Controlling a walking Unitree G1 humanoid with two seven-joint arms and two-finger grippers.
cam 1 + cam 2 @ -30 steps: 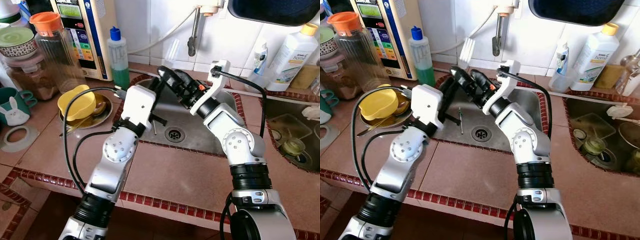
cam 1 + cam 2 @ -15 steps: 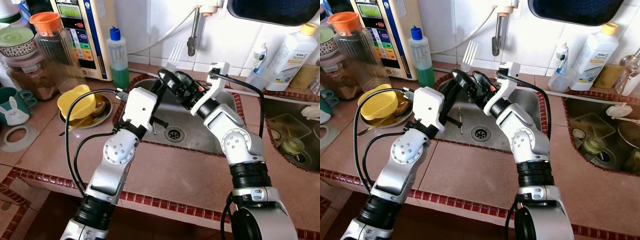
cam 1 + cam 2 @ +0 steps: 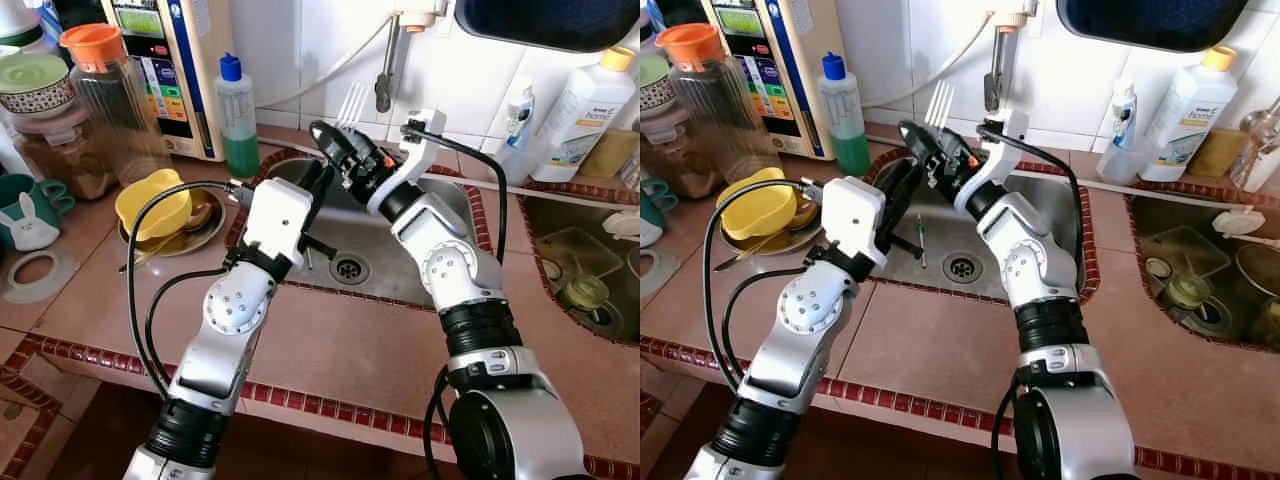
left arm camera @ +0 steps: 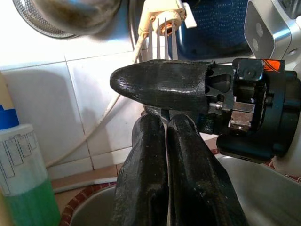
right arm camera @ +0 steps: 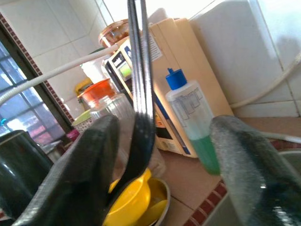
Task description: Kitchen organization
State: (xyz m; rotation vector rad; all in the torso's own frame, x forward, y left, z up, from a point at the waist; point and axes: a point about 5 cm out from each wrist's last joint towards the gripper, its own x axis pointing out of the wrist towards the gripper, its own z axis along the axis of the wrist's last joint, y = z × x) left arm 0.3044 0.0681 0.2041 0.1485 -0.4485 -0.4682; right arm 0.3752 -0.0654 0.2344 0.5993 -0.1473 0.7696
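Above the steel sink [image 3: 400, 262], both arms meet over the basin's back-left corner, and a metal fork [image 3: 349, 102] stands between them with its tines pointing up toward the tiled wall. The left gripper [image 4: 165, 155] reaches up from the sink's left side; in the left wrist view its 2 black fingers are pressed together on the fork's thin handle, clamping it. The right gripper [image 3: 338, 152] comes in from the right, just above the left one. In the right wrist view its 2 fingers [image 5: 80, 174] stand wide apart, with the fork [image 5: 139, 84] resting against the one on the side of the yellow bowl and clear of the other. In the left wrist view 1 right finger lies crosswise just above the left fingertips, in front of the fork's neck.

A small dark tool [image 3: 920, 238] lies on the sink floor near the drain [image 3: 346, 268]. On the tiled desk [image 3: 330, 350] to the robot's left, a yellow bowl [image 3: 152, 203] sits on a metal plate [image 3: 205, 232], and behind them stand a green soap bottle with a blue cap [image 3: 237, 115], a ribbed jar with an orange lid [image 3: 103, 95] and a white appliance [image 3: 180, 60]. A faucet [image 3: 385, 70] hangs from the wall behind the sink. To the right, 2 white bottles [image 3: 585, 100] stand at the wall beside a 2nd basin [image 3: 585, 290].
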